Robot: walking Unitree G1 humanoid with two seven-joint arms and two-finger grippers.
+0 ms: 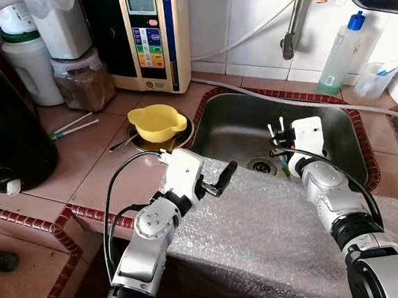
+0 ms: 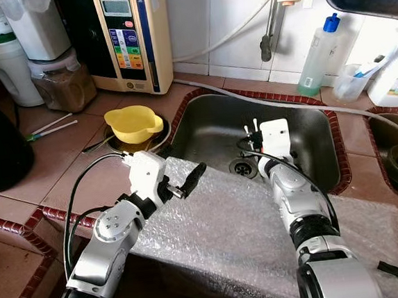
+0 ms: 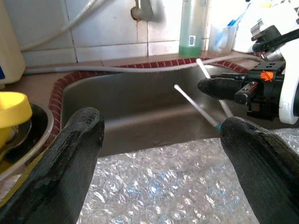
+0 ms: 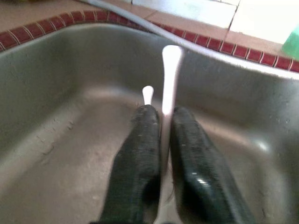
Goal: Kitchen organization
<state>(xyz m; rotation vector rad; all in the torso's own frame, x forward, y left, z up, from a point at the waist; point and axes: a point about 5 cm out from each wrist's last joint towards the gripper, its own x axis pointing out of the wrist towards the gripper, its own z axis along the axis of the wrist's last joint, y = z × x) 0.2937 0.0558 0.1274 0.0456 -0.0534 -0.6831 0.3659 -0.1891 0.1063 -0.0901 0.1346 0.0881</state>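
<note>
Chopsticks point(image 4: 169, 74), white, two of them, clamped between the closed fingers of the right gripper point(image 1: 280, 139) above the steel sink point(image 1: 232, 128). Left gripper point(image 1: 219, 178) spread wide, empty, over bubble wrap point(image 1: 262, 234) at the sink's near edge. Farther back on the counter: yellow bowl point(image 1: 156, 120); two more sticks point(image 1: 75, 125).

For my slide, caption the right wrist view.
Right gripper pinches two white sticks above the steel sink.

sink point(image 1: 337, 133) behind bubble wrap point(image 1: 262, 234), bowl point(image 1: 156, 121) left of sink, bottle point(image 1: 341, 56) behind it
</note>
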